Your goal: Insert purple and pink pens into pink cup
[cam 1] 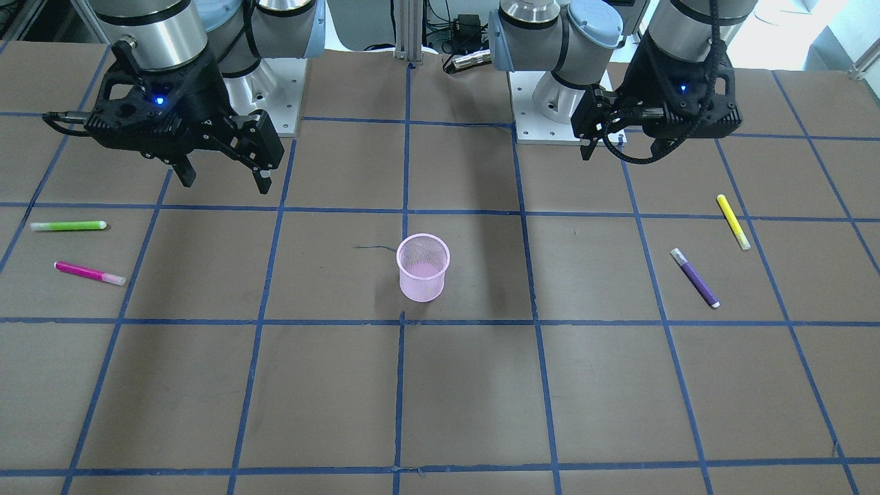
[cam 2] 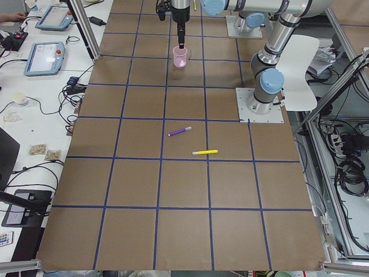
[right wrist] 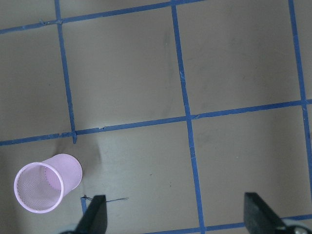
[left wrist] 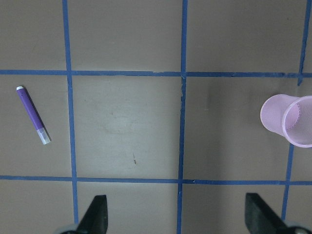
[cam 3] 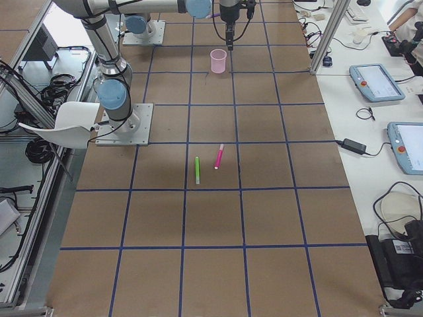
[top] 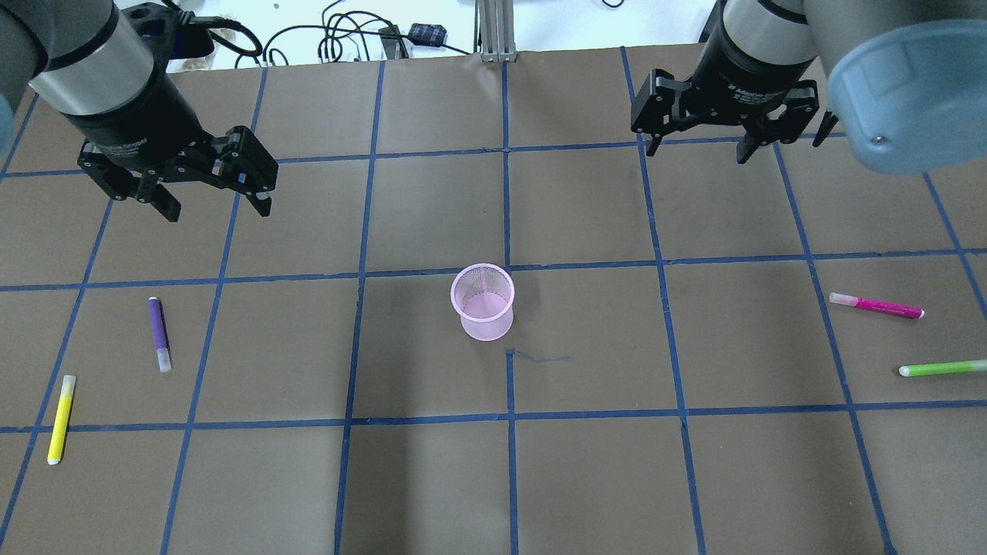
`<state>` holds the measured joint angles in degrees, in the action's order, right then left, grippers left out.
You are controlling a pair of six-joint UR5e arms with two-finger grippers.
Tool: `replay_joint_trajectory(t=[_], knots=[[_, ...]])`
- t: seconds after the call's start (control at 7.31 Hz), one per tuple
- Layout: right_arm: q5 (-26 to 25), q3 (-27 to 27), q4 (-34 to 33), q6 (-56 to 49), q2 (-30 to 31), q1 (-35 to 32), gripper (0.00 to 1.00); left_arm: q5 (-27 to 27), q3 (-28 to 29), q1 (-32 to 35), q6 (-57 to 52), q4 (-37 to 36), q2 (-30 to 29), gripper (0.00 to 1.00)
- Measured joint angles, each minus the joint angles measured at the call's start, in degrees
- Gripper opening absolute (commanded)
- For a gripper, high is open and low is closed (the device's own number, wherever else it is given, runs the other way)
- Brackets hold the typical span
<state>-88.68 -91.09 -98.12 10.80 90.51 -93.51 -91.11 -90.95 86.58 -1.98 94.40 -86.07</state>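
The pink mesh cup [top: 483, 301] stands upright and empty at the table's middle. It also shows in the front view [cam 1: 423, 267] and in both wrist views [left wrist: 287, 120] [right wrist: 46, 185]. The purple pen [top: 159, 334] lies flat on my left side, also seen in the front view [cam 1: 694, 278] and the left wrist view [left wrist: 33, 115]. The pink pen [top: 876, 306] lies flat on my right side, at the left of the front view [cam 1: 89, 272]. My left gripper [top: 212, 204] hovers open and empty to the right of the purple pen. My right gripper [top: 698, 153] hovers open and empty, far from the pink pen.
A yellow pen [top: 61, 418] lies near the purple pen, closer to my base. A green pen [top: 942, 368] lies next to the pink pen. Blue tape lines grid the brown table. A loose thread [top: 540, 357] lies by the cup.
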Motion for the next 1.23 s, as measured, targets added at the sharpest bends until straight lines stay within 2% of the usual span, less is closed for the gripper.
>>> replay_joint_trajectory(t=[0.68, 0.96, 1.23], knots=[[-0.2, 0.4, -0.2, -0.6, 0.1, 0.1, 1.00, -1.0, 0.0, -0.1, -0.1, 0.3, 0.4, 1.00], [-0.7, 0.7, -0.2, -4.6, 0.6, 0.5, 1.00, -2.5, 0.0, -0.1, 0.2, -0.1, 0.2, 1.00], [-1.0, 0.8, -0.7, -13.8, 0.6, 1.8, 1.00, -2.7, 0.0, -0.9, 0.4, 0.0, -0.1, 1.00]])
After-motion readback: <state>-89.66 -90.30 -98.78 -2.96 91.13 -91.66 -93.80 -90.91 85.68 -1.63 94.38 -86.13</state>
